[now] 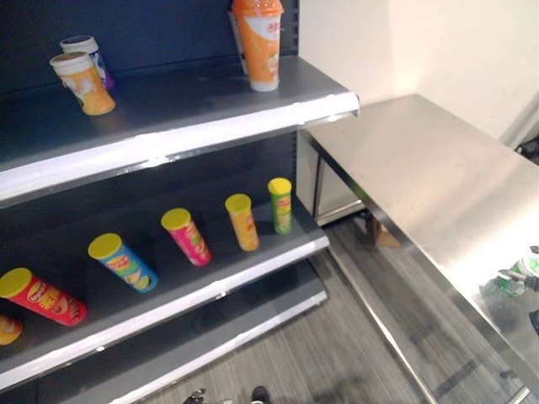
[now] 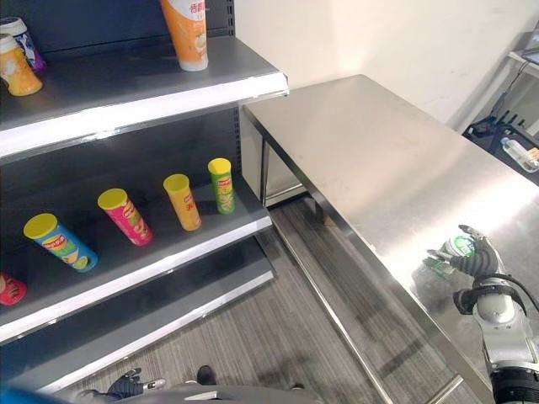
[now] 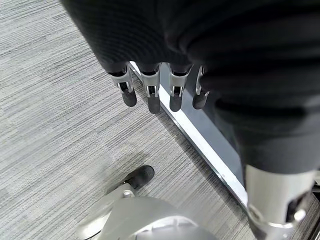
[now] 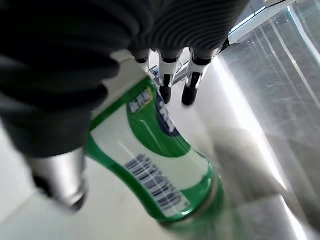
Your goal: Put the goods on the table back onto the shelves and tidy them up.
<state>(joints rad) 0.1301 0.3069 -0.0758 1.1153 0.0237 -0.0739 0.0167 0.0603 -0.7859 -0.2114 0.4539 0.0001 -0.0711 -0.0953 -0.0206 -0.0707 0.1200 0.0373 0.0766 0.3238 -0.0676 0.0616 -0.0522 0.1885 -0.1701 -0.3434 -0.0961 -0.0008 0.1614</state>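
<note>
We saw a green-and-white can (image 4: 155, 165) with a barcode standing upright on the steel table, with the right hand (image 2: 473, 257) around it, thumb and fingers flanking it.

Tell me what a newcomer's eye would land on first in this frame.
The row of bright tubes standing upright along the middle shelf stands out first. Next comes the right hand at the near end of the steel table, its fingers around a green and white can.
</note>
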